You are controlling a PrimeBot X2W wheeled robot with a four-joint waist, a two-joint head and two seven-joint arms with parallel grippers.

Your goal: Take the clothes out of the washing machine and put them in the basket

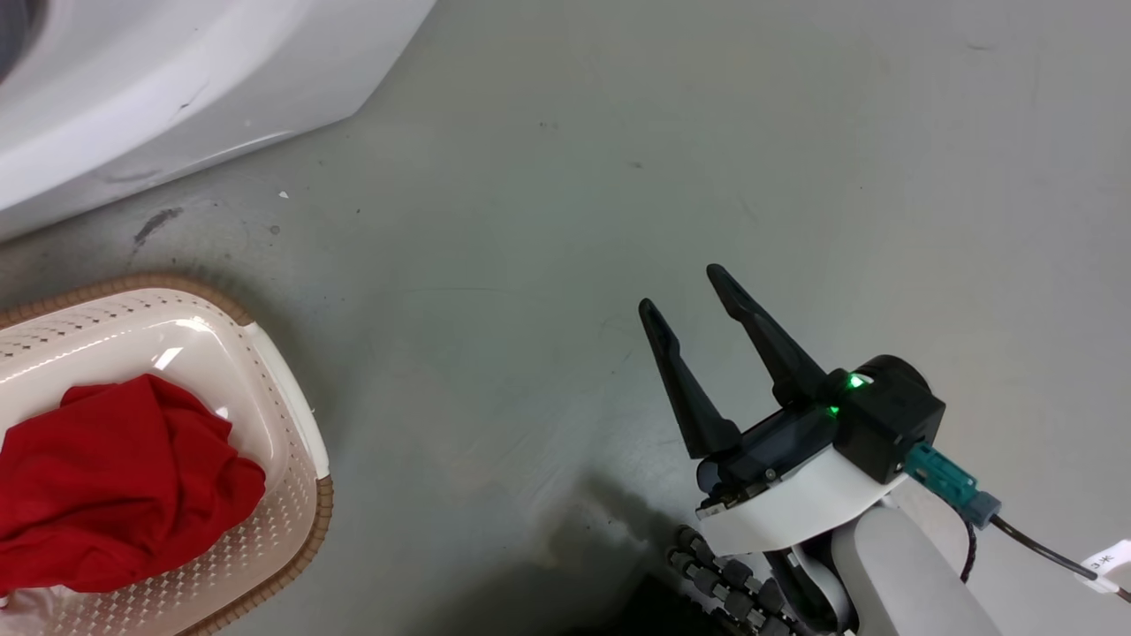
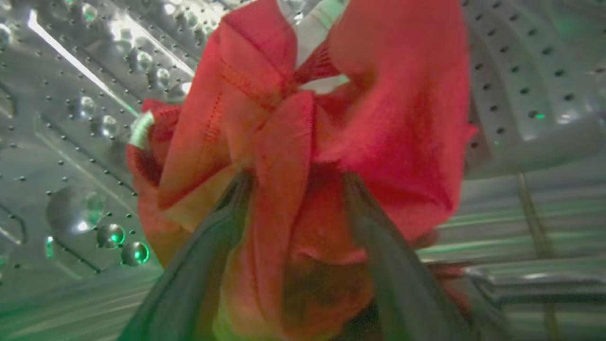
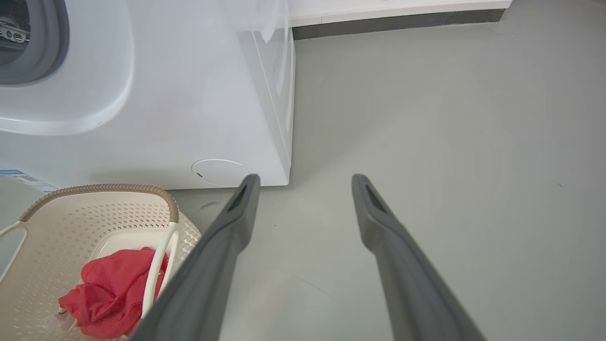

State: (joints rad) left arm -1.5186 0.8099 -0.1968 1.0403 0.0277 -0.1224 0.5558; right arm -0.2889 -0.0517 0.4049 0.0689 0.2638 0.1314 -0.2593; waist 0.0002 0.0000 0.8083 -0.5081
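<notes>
Progress partial: one red garment [image 1: 124, 477] lies in the basket [image 1: 300, 424] by the washing machine [image 1: 132, 88]; a second garment [image 2: 378, 118] sits inside the washing machine between the left gripper [image 2: 297, 177] fingers, clamped or not I cannot tell; the right gripper [image 1: 681, 287] hangs spread and empty.

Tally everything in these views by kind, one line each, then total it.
Red garments: 2, basket garment, drum garment
Basket: 1
Washing machine: 1
Grippers: 2, left gripper, right gripper
Total: 6
</notes>
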